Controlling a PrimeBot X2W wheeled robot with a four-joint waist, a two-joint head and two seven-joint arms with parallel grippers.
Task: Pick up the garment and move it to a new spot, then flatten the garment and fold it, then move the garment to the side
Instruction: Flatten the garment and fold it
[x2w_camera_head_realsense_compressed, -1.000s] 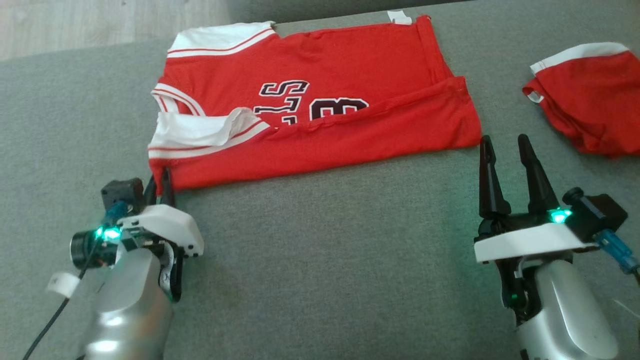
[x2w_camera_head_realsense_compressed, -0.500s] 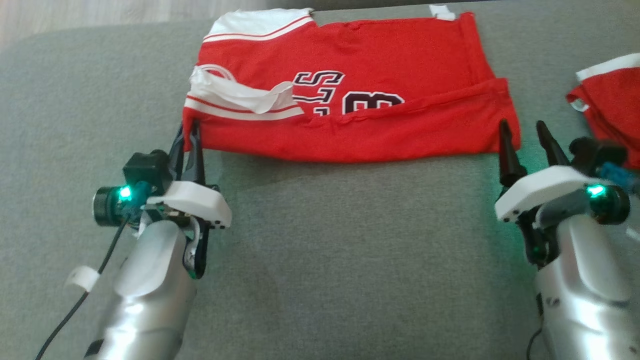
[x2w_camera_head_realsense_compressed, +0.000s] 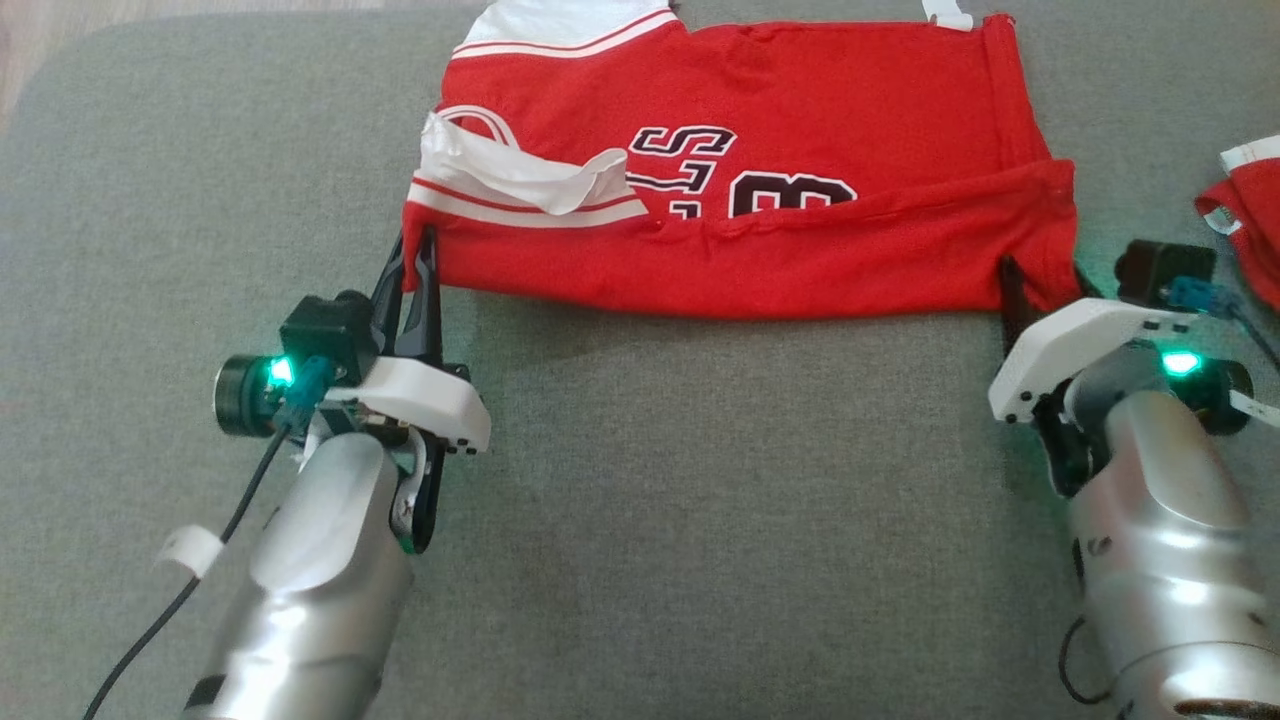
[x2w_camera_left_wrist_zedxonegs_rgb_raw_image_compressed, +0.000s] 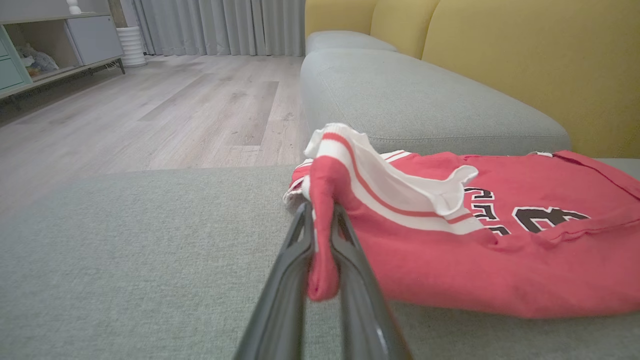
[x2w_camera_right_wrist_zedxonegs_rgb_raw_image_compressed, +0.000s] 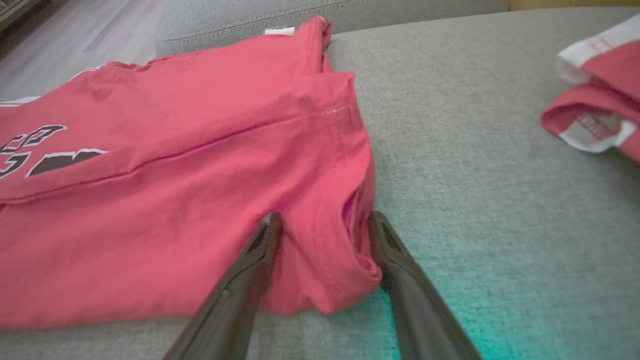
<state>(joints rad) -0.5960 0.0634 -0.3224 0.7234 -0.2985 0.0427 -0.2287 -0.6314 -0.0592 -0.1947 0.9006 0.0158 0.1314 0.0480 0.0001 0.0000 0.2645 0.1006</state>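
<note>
Near edge of the garment: one corner pinched, the other only straddled.

Head view: garment lies flat on the grey cushion, from 12 toward 1 o'clock, near flap already turned over the number print. Left gripper at 9 o'clock holds the near-left corner; right gripper at 3 o'clock sits at the near-right corner. A second red piece lies well apart at the right edge.
Left wrist view: left gripper has its jaws closed on a red nub of cloth, white trim bunched up at 12 o'clock.
Right wrist view: right gripper has its jaws apart, one finger on each side of the hem corner, not yet pinched.
Judgement: a matched hold on both corners would let the edge lift evenly for the next fold.
</note>
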